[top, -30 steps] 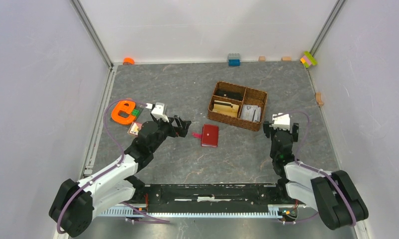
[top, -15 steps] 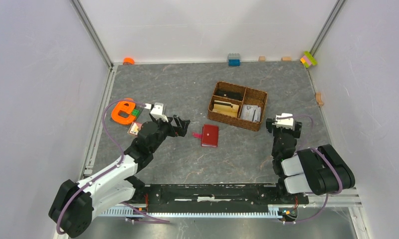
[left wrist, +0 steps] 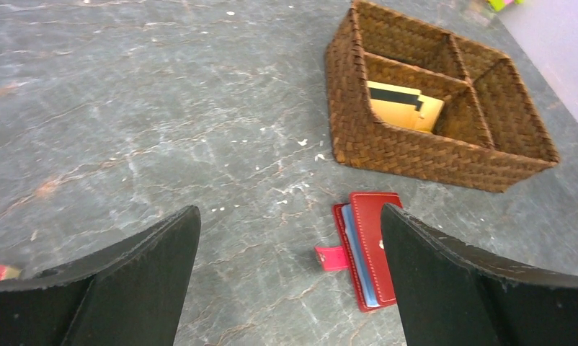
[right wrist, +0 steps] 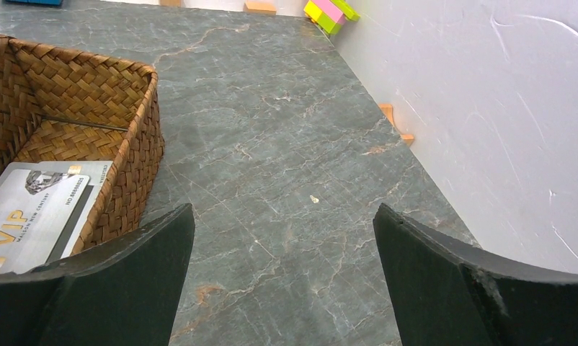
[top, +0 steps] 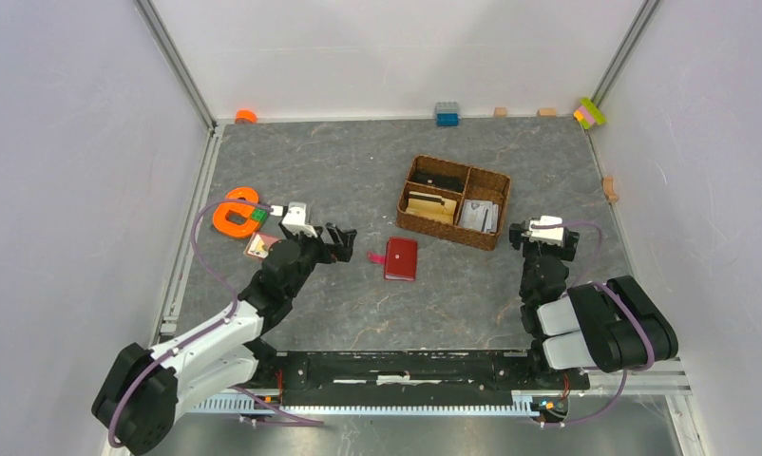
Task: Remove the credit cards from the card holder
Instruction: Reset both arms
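I see the grey stone-patterned tabletop [top: 358, 294] with the wicker basket [top: 453, 201] standing toward its far right. In the basket's compartments a tan card [left wrist: 405, 104] leans in the front left one, and a grey card [right wrist: 37, 216] printed VIP lies flat in the right one. My left pincer [left wrist: 287, 213] hangs low over the tabletop, spread wide and holding nothing, pointed at the holder [left wrist: 376, 252]. My right pincer [right wrist: 282, 209] sits just right of the basket, also spread wide and empty. The red holder lies flat on the tabletop between the left pincer and the basket, touching neither, its pink tab [left wrist: 331, 257] sticking out toward the left pincer. A blue card [left wrist: 354, 252] shows at the holder's edge.
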`<act>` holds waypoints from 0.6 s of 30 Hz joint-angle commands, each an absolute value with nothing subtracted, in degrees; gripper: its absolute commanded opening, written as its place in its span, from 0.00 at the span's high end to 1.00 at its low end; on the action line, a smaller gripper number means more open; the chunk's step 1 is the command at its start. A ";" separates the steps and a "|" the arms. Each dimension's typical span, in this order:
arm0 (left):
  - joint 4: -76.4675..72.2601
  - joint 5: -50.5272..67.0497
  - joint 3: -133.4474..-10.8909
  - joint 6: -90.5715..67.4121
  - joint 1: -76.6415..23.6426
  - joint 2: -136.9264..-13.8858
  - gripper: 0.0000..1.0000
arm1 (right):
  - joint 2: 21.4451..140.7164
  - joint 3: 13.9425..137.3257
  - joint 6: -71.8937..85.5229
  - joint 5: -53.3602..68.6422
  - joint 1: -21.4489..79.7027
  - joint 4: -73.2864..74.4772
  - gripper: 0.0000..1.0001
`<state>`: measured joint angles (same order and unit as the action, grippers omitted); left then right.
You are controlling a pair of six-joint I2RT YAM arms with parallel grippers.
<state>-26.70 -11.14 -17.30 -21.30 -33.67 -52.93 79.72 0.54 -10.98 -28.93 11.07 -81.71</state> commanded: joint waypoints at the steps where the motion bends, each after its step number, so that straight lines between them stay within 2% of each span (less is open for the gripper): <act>1: -25.05 -21.16 -18.45 -20.11 -34.59 -48.71 0.00 | 79.82 -6.50 -11.43 -28.50 10.73 -86.09 0.02; 5: -13.76 -28.45 -25.45 -17.76 -34.68 -51.17 0.00 | 79.76 -6.56 -11.43 -28.53 10.75 -86.05 0.02; 10: -6.68 -23.05 -33.13 -9.37 -27.96 -61.83 0.00 | 79.82 -6.56 -11.43 -28.51 10.73 -86.04 0.02; 13: -16.41 -19.25 -28.35 -2.43 -25.31 -62.83 0.00 | 79.80 -6.49 -11.43 -28.50 10.76 -86.05 0.02; 18: -27.92 -10.54 -19.01 5.77 -19.91 -56.73 0.00 | 79.78 -6.50 -11.43 -28.51 10.74 -86.03 0.02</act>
<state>-17.19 -17.30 -23.62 -5.54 -22.92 -61.06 79.72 0.54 -10.98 -28.93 11.07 -81.87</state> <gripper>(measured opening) 0.996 0.979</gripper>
